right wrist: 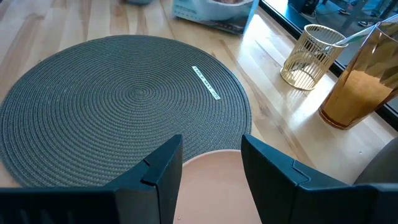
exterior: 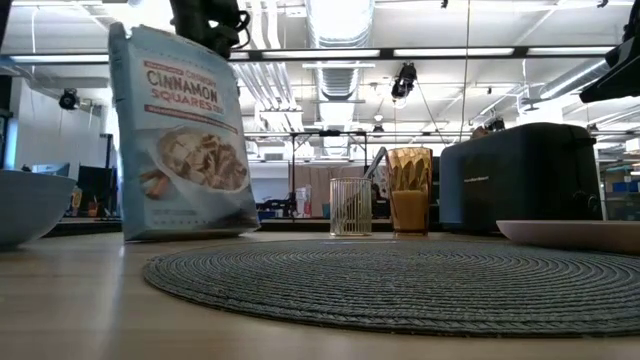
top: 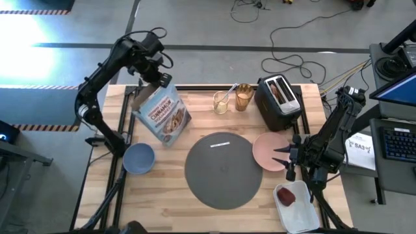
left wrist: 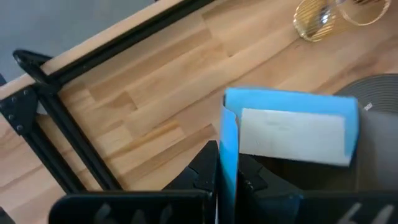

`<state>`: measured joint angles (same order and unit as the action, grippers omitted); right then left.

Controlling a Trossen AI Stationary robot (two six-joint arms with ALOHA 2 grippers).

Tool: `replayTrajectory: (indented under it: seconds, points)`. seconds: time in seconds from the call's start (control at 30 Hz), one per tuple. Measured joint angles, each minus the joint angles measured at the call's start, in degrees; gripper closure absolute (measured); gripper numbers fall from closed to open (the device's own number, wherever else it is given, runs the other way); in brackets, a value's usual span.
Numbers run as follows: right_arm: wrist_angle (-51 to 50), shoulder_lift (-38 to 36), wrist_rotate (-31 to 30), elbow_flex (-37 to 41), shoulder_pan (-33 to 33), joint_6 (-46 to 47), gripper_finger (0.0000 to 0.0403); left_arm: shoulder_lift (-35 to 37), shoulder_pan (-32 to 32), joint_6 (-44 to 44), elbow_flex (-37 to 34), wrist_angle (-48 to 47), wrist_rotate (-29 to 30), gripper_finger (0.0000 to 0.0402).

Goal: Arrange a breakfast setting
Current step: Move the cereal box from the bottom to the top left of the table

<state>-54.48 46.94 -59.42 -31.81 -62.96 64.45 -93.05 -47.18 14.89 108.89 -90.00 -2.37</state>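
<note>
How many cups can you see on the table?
2. A clear wire-patterned glass with a spoon in it stands at the table's far edge, left of the amber tumbler, which stands right beside it, next to the toaster. None seems hidden, though the cereal box could block one.

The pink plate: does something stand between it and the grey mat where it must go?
Nothing visible does. The pink plate lies right beside the grey mat, its edge at the mat's rim, and the mat's surface is bare. The right gripper is at the plate, fingers apart.
</note>
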Motion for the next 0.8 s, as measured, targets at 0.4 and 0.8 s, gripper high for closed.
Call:
replayTrajectory:
  seconds: [0.4,0.8]
  points:
    - [0.0,0.0,0.02,0.0,0.0,0.0,0.0248,2.0,0.0,0.79,2.82,-0.07,3.56,0.0401]
    - [0.0,0.0,0.01,0.0,0.0,0.0,0.0248,2.12,-2.1,0.6,4.69,-0.02,5.62,0.0402]
